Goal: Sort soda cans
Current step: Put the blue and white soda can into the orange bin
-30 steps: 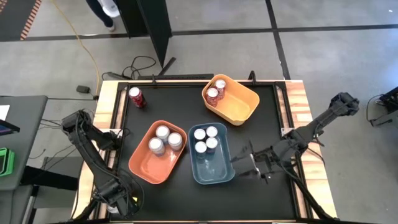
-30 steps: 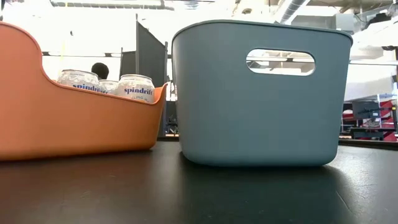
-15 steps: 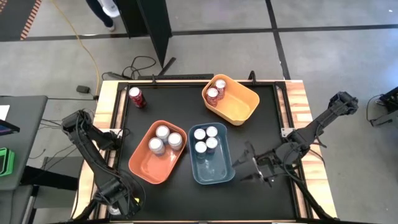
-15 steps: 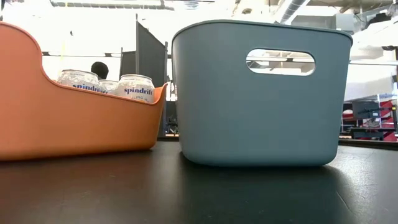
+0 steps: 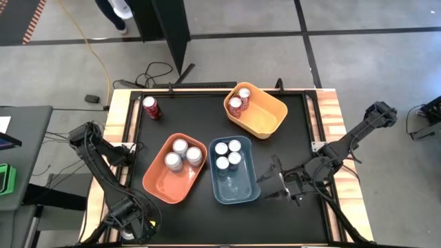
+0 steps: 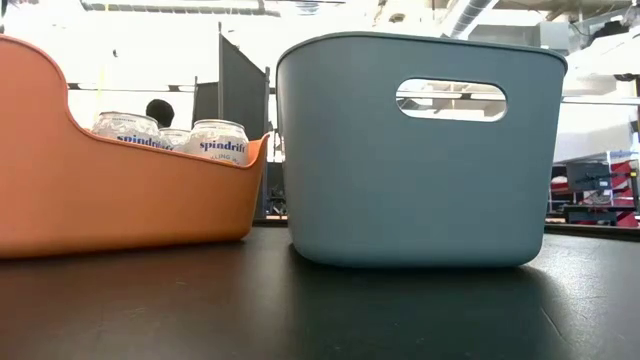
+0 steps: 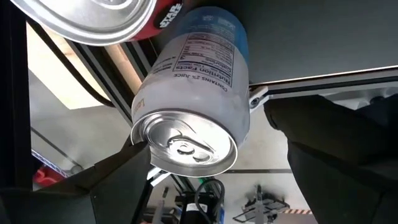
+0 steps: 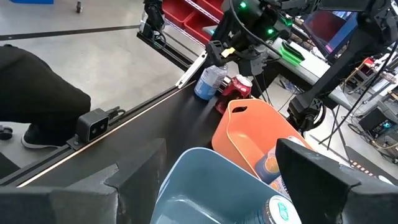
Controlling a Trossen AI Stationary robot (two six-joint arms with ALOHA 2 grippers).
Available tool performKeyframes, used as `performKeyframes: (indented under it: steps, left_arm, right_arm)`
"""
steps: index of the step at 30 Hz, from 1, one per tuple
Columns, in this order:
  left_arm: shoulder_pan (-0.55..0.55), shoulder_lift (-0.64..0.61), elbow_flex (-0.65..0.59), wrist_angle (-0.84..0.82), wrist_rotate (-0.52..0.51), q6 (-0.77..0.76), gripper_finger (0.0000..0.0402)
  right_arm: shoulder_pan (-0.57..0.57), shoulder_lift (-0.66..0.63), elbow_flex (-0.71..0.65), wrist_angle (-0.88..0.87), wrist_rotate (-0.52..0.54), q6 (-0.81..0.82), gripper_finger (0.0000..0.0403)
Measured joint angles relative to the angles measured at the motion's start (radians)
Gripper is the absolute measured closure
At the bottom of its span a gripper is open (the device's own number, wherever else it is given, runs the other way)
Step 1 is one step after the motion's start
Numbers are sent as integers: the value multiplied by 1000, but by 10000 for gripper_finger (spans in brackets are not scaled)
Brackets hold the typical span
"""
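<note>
At the near-left corner of the table [image 5: 289,148], the left gripper [image 7: 208,143] is hanging with its jaws spread wide. A pale soda can [image 7: 199,81] with a blue band is sitting between its fingers [image 7: 93,186]. The can is lying against one finger and there is a gap to the other, so the gripper is not clamping it. A red-labelled can [image 7: 93,15] is standing just beside the pale one, its silver top showing in the left wrist view.

Further in, a lone red can [image 5: 151,107] is standing upright on the black tabletop near the far-left corner, well apart from the bins. The orange bin [image 5: 160,187] is holding three silver-white cans [image 5: 180,146] grouped at its far end. Just beside it, the blue bin [image 5: 240,189] is holding four silver-topped cans [image 5: 221,148], also clustered at its far end. Behind the blue bin, the yellow bin [image 5: 265,117] is carrying two red cans [image 5: 236,104] in its far-left corner.

At the right, the right gripper [image 5: 275,182] is hovering high just beside the blue bin's right wall. Its fingers are parted and nothing is between them.
</note>
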Motion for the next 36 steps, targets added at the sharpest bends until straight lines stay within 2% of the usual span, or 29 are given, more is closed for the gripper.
performKeyframes:
  steps: [7,13,21,28,36]
  left_arm:
    - [1,0,89,-118,-86,12,31]
    - [-5,0,146,-251,-98,16,31]
    - [-29,21,147,-255,-95,37,31]
    - [-51,57,147,-240,-52,40,31]
    - [-76,114,147,-219,-60,57,31]
  right_arm:
    - [0,0,0,0,0,-1,80]
    - [0,0,0,0,0,-1,80]
    - [0,0,0,-26,0,-1,80]
    - [0,0,0,-29,0,0,80]
    - [0,0,0,-27,0,1,80]
